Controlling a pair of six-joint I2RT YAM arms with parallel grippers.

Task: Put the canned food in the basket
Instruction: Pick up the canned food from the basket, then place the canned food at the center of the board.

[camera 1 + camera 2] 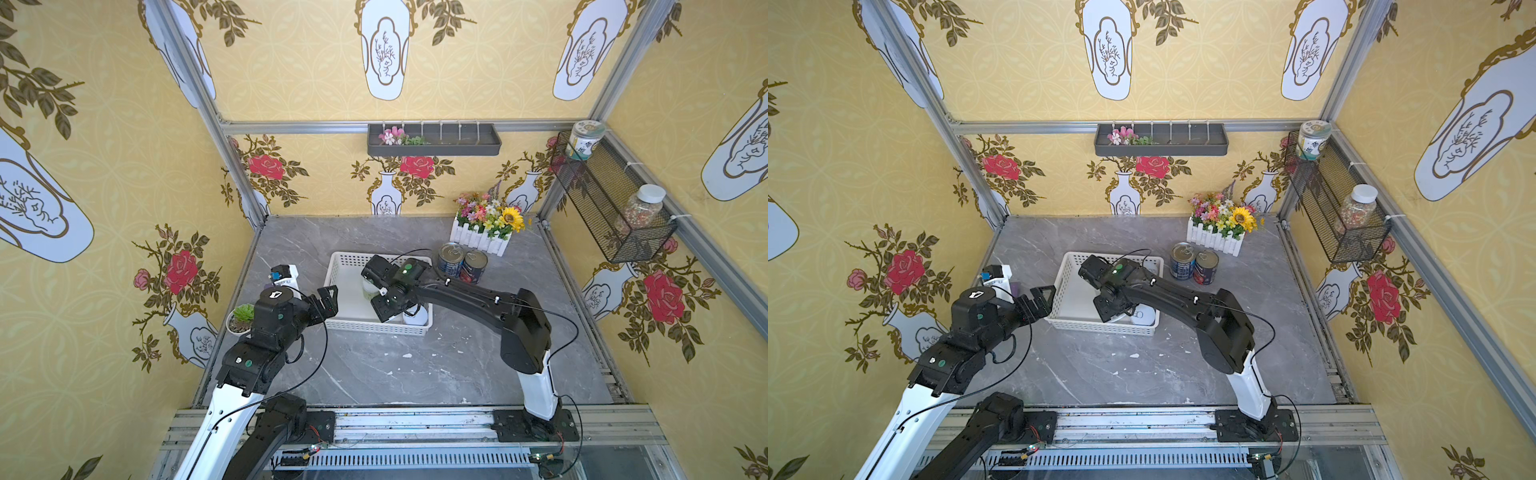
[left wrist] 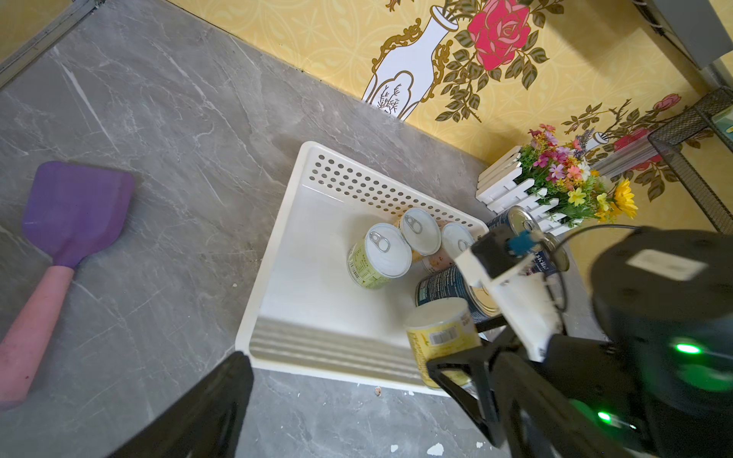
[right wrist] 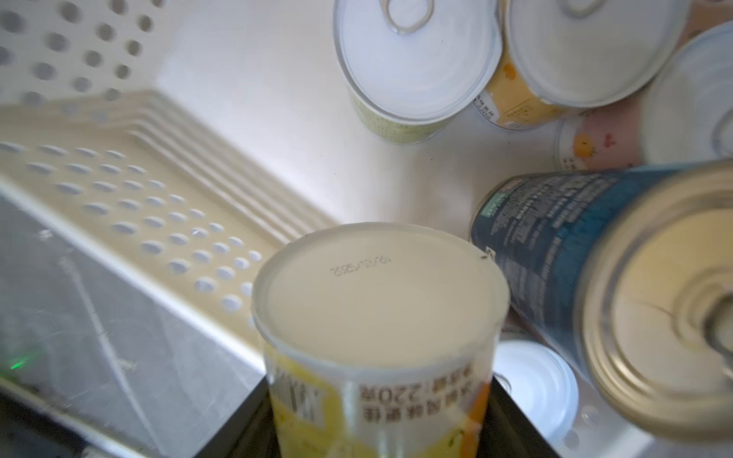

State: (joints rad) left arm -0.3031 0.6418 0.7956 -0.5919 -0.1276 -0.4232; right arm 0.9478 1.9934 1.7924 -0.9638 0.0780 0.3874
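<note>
In both top views the right gripper [image 1: 388, 307] hangs low inside the basket [image 1: 374, 329]. Two blue-label cans [image 1: 451, 259] stand outside it on the table, touching, beside the flower planter [image 1: 482, 235]. The left gripper [image 1: 329, 300] sits just beside the basket's near corner, fingers apart and empty. A careless swing there could shove the basket.

In the left wrist view the basket holds a green can [image 2: 378, 255], an upright yellow can [image 2: 420, 238] and a pink can [image 2: 456, 242] clustered together. A blue can [image 2: 444, 287] stands upright there too.

In the right wrist view the jaws are clamped on the held yellow can [image 3: 377, 317], plain end showing. A white lid [image 3: 535, 384] sits just beneath, so I judge that releasing here may leave the can tipped against the blue one.
</note>
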